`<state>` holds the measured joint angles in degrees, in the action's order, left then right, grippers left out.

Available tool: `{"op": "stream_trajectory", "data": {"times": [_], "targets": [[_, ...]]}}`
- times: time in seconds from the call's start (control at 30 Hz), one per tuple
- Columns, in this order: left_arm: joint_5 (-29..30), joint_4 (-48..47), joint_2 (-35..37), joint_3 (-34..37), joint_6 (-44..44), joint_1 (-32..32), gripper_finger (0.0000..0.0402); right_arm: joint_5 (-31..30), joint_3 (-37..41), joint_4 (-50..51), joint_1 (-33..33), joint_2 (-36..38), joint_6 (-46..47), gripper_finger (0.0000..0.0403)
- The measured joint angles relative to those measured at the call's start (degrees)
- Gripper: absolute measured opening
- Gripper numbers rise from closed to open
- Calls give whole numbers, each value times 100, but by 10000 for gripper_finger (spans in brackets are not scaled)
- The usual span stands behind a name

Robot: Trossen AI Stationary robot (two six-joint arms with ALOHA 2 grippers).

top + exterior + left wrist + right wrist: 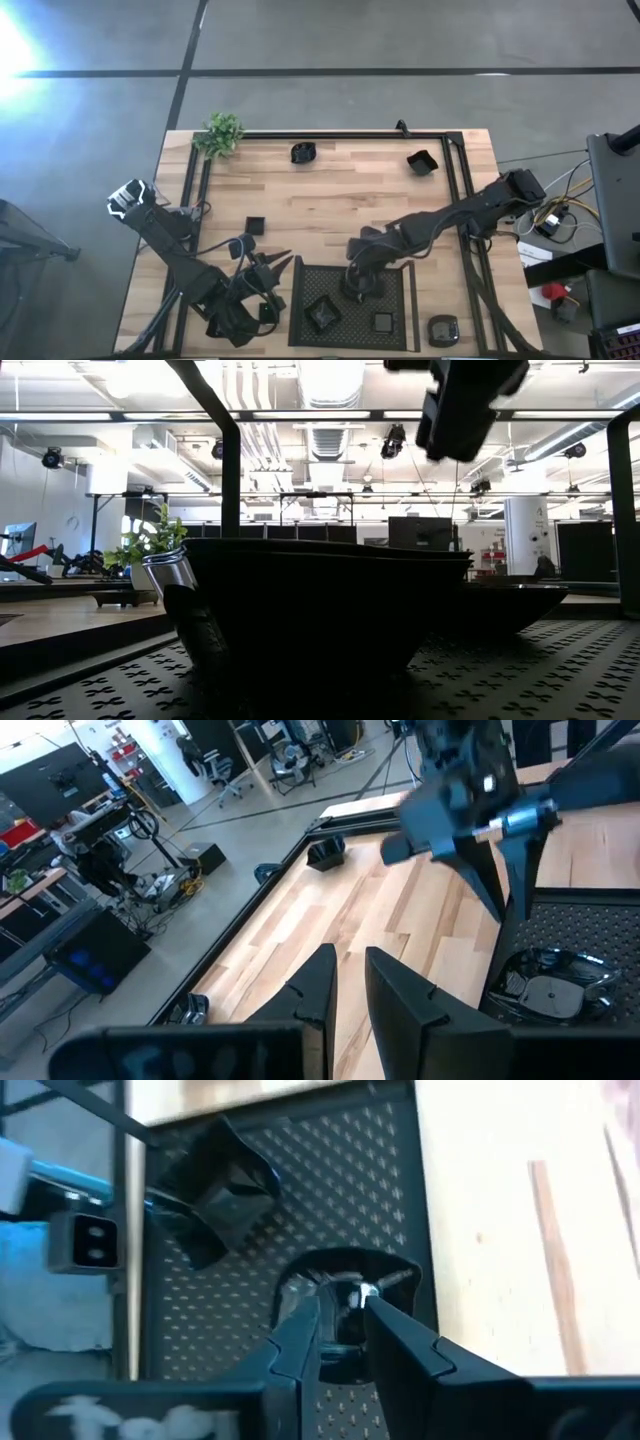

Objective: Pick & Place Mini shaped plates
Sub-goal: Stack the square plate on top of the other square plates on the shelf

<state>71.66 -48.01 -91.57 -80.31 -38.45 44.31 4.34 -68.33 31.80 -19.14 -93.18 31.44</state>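
The mini plates are small glossy black dishes. Three are in the black mesh tray (400,285): an angular one (322,315), a square one (382,322) and a rounded one (345,1280) under my right gripper (345,1320), which is empty in the air above it. Others lie flat on the wooden table: two near the far edge (303,152) (422,162), one mid-table (255,226) and one right of the tray (443,330). My left gripper (280,264) is open and empty, hovering left of the tray. My right gripper is closing above the rounded plate. Both fingertips are clear of it, high above. The plate's base rests on the mesh tray floor.
A small green plant (222,133) stands at the table's far left corner. A black frame rail (330,134) runs round the tabletop. Bare wood lies between the tray and the far plates. The left arm's body (215,300) crowds the tray's left side.
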Motion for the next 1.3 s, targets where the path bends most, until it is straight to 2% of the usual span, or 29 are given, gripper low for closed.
{"op": "stream_trajectory", "data": {"times": [0.23, 0.8, 1.1, 1.2, 1.3], "targets": [[0, -2, 0, -2, -12, -2, 53, -40, -1, 83, 0, 605, -483, 62], [-44, -90, 0, 2, -252, -20, 53, -1949, 114, 95, -11, 1837, -846, 59], [-127, -357, 0, 11, -743, -47, 53, -1998, 118, 86, -11, 2072, -922, 57], [-213, -671, 5, 11, -1153, -105, 53, -1998, 118, 88, -11, 2080, -1014, 57], [-550, -1279, 62, 11, -1750, -180, 53, -1998, 120, 80, -11, 2080, -1086, 57]]}}
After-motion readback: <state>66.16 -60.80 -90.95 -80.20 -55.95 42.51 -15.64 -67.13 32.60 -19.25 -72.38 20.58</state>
